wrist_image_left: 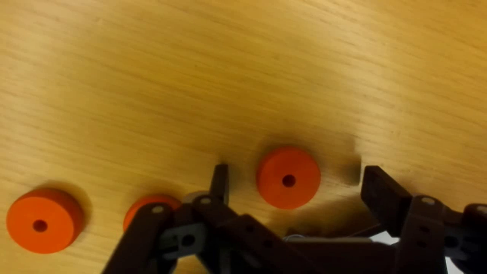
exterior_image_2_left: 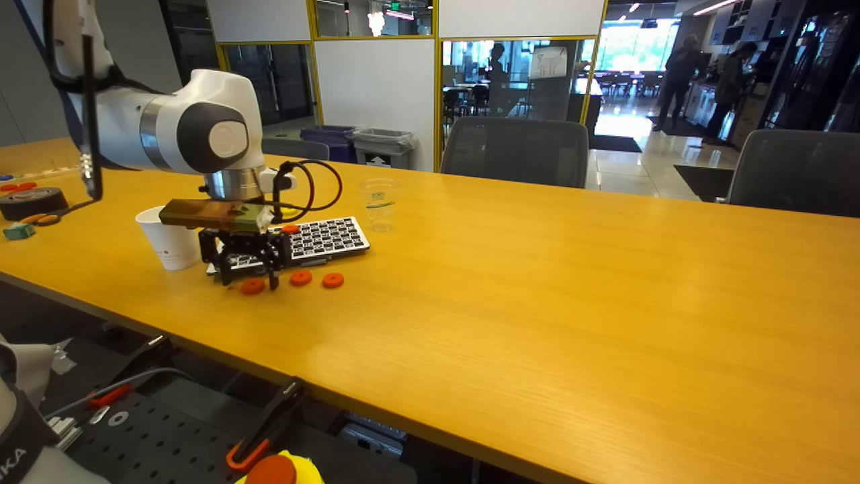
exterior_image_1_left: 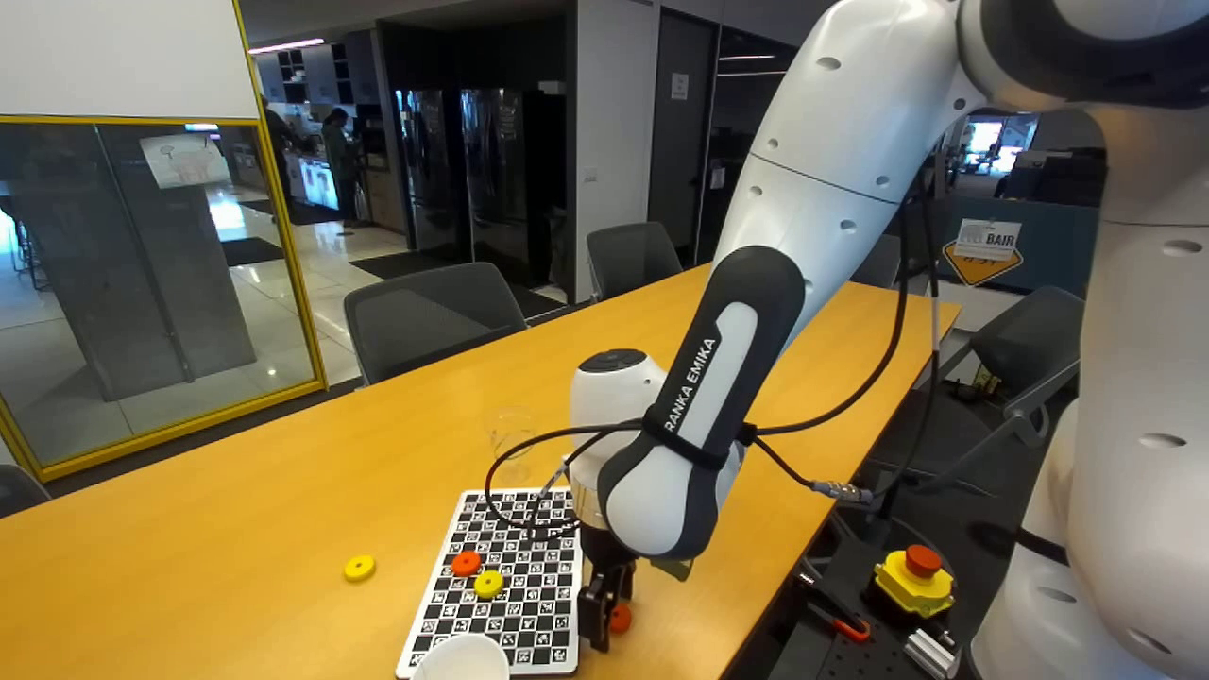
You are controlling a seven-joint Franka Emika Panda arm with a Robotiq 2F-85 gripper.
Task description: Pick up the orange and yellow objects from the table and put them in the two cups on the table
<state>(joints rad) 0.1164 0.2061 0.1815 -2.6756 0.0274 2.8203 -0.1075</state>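
Observation:
My gripper stands open low over the table, its fingers on either side of an orange disc with a gap on both sides. Two more orange pieces lie beside it, one in full sight and one partly behind a finger. On the checkered mat rest an orange disc and a yellow disc. Another yellow disc lies off the mat. The white cup stands upright near the gripper, and the clear tumbler is upright beyond the mat.
The checkered mat lies tight beside the gripper. A black tape roll and a green block sit at the table's far end in an exterior view. The yellow box with red button is off the table's edge.

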